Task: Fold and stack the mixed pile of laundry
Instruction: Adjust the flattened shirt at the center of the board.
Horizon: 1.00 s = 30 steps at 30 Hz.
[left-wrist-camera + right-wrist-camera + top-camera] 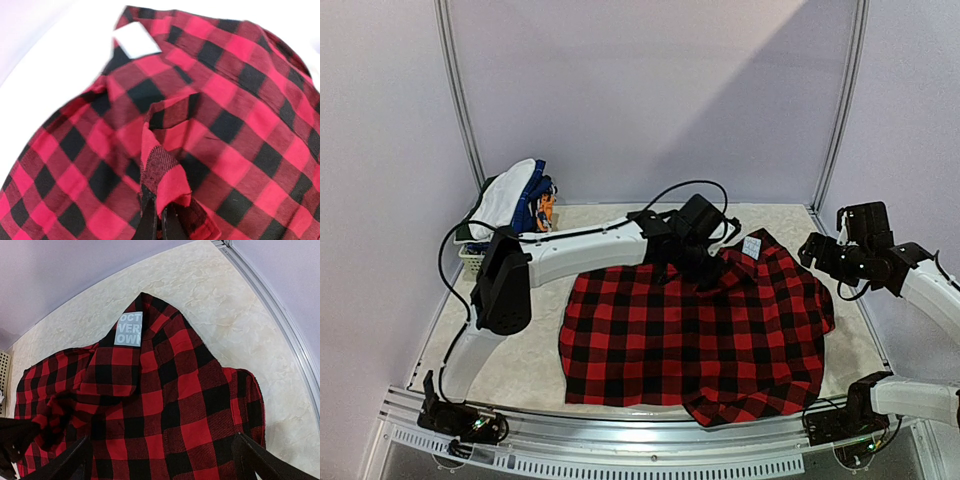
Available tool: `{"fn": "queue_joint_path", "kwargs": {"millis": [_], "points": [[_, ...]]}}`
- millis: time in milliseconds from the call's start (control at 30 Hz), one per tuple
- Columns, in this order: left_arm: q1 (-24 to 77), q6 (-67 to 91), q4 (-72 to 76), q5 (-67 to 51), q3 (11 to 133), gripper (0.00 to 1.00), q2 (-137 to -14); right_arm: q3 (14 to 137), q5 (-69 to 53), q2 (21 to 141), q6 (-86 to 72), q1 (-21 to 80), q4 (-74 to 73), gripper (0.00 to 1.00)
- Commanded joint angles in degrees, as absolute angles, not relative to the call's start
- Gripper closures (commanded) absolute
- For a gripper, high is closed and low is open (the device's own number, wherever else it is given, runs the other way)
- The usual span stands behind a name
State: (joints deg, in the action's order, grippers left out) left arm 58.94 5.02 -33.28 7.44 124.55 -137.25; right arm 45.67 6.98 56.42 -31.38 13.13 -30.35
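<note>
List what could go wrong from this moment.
The left gripper pinches only a narrow ridge of the red-and-black plaid shirt; a pull might slip it free. The right gripper hangs open above the cloth, so a one-sided lift could bunch the shirt further.

Pretty much wall-to-wall red-and-black plaid shirt (235, 115) here, rumpled, spread over a pale table (45, 75) peeking out at the upper left, along the top and at the upper right, washed out and blurry. Near the top left of the cloth, lying flat: a white patch (136, 40), tilted, too blown out to read anything on it. Down at the bottom middle, left gripper (160, 222), dark fingers (147, 222) nearly together, clamped on a fold of the shirt. Bunched into a narrow ridge right there, with a red flap flopped over the fingertips and creases fanning out toward the patch. Seam edge running across just above the ridge.
</note>
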Motion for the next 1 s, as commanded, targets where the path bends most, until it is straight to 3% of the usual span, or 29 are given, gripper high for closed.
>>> {"fn": "queue_joint_path", "kwargs": {"millis": [0, 533, 967], "points": [[53.87, 6.6, -33.2, 2.6, 126.95, 1.0, -134.88, 46.23, 7.99, 57.12, -30.85, 13.54, -29.81, 0.02], [34.66, 11.76, -23.34, -16.19, 139.72, 1.0, -145.39, 46.33, 8.24, 59.12, -30.68, 13.51, -29.01, 0.03], [29.27, 12.18, 1.83, -12.99, 140.41, 1.0, -153.04, 46.49, 7.74, 62.75, -30.36, 13.55, -26.96, 0.03]]}}
